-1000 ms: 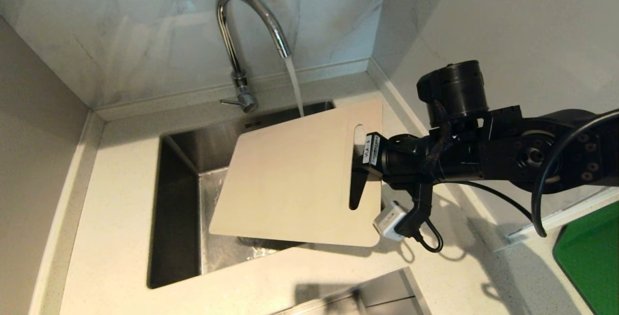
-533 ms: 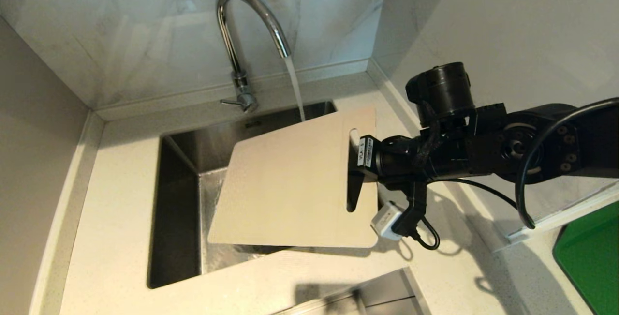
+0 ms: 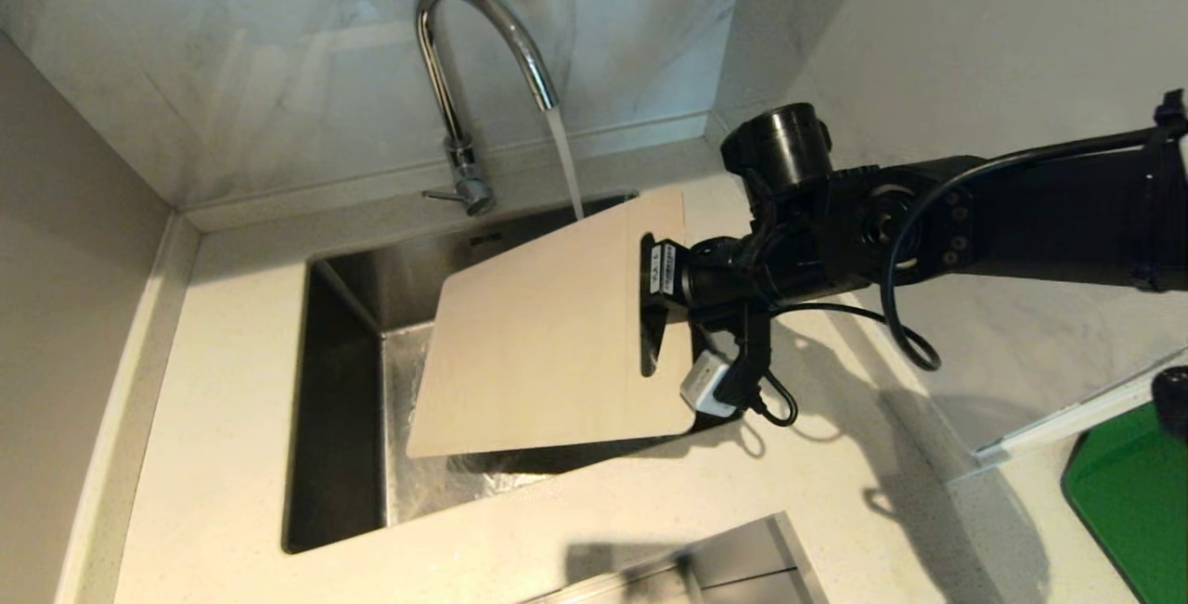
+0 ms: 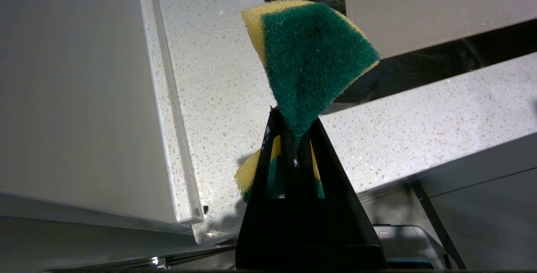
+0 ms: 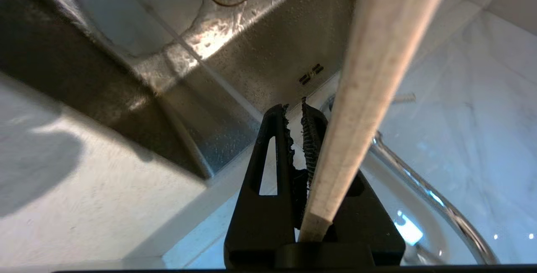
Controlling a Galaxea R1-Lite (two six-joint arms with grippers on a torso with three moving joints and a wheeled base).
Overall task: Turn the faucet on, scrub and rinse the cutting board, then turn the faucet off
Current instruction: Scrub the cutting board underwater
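Holding: the left gripper (image 4: 295, 139), parked off the near edge of the pale speckled stone counter (image 3: 232, 418), pinches a yellow-and-green scouring sponge (image 4: 312, 59) between pressed-together fingers.
Board: the large thin pale beige cutting board (image 3: 548, 335) hangs tilted over the right half of the steel sink (image 3: 339, 400), its slotted end clamped in the right gripper (image 3: 654, 307).
Change: in the last second the right arm has carried the board left, toward the sink's back edge, closer to the stream.
Faucet: the tall chrome gooseneck faucet (image 3: 464, 57) at the back edge is running; water falls just behind the board's far edge.
Meaning: wetting looks imminent; scrubbing and shut-off remain.
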